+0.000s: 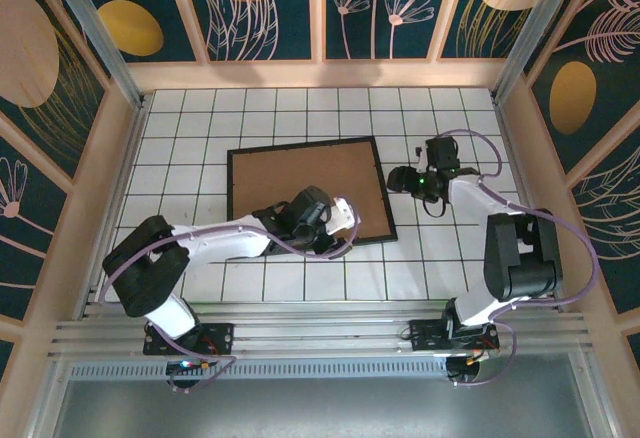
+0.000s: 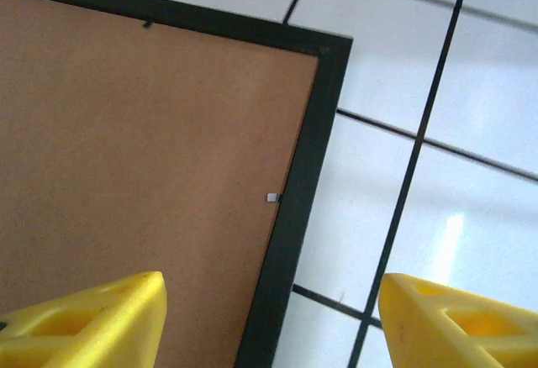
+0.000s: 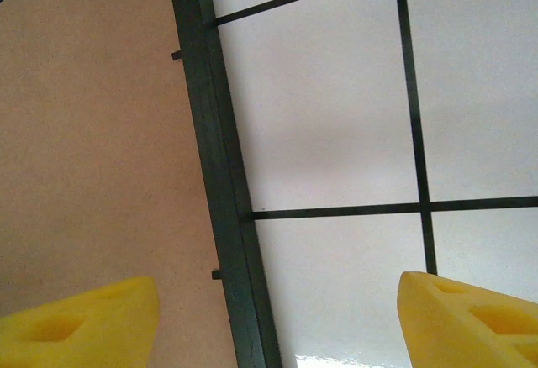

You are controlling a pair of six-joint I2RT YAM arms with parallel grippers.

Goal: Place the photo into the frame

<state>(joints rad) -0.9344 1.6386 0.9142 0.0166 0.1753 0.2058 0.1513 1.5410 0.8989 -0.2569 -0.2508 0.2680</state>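
1. Closest to the left wrist camera, the left gripper [image 2: 269,326] shows two yellow fingers [image 2: 92,322] at the bottom corners of the view. They are set wide apart, with nothing clamped between them.
2. Beneath that gap runs the near side of the frame [image 2: 303,175], a thin black strip. One finger hangs over the brown backing board [image 2: 143,149], the other over the white tiled table [image 2: 471,107]. Whether either fingertip touches what lies under it, I cannot tell.
3. Further along the strip, a small pale clip [image 2: 271,197] sits at the board's edge. Beyond it the frame turns its near right corner.
4. In the right wrist view, the right gripper [image 3: 277,326] likewise has its yellow fingers well apart and grips nothing. It straddles the frame's right side, with board below one finger and tile below the other.
5. From the top camera, the left arm [image 1: 215,238] reaches from the near edge across to the frame's near right corner. The right arm [image 1: 510,248] bends inward, its gripper just beside the frame's right edge.
6. The frame lies flat at the middle of the table, slightly skewed, long sides running left to right. The backing board fills it from edge to edge.
7. Past it come bare tiles, then the patterned walls [image 1: 270,8].
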